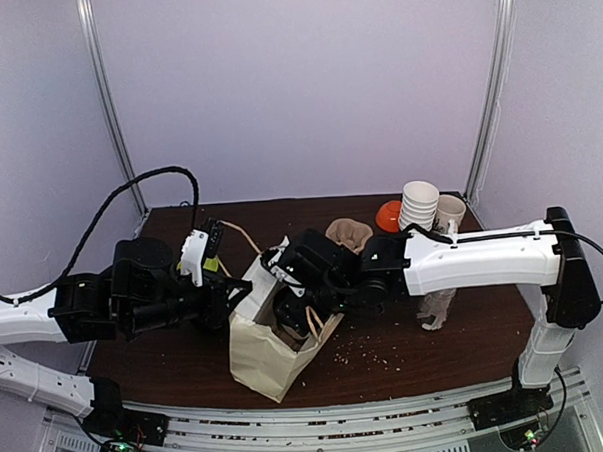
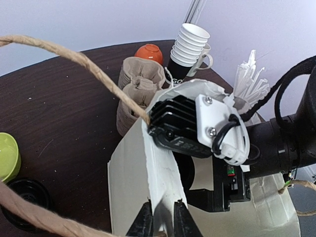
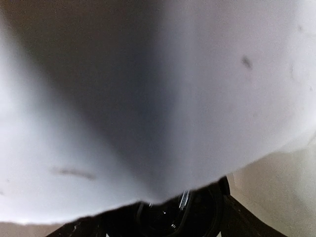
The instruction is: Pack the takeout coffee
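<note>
One takeout coffee (image 3: 168, 217) lies low between the right jaws.

- Left arm (image 1: 25, 310): white shell links, with bulky black joint housings just behind the claw.
- Left claw (image 2: 161, 222): two black tapered fingers.
- White bracket (image 1: 195, 256) sits above the left claw. A thick black cable (image 1: 130, 185) arcs back from it.
- Right arm (image 1: 483, 258): long white link, with a black elbow well behind its claw.
- Just behind the right claw (image 1: 290, 317): black finned block (image 2: 173, 118) and a white plate (image 2: 219, 123) with two silver screws. A thin black wire (image 2: 228, 129) loops across the plate.
</note>
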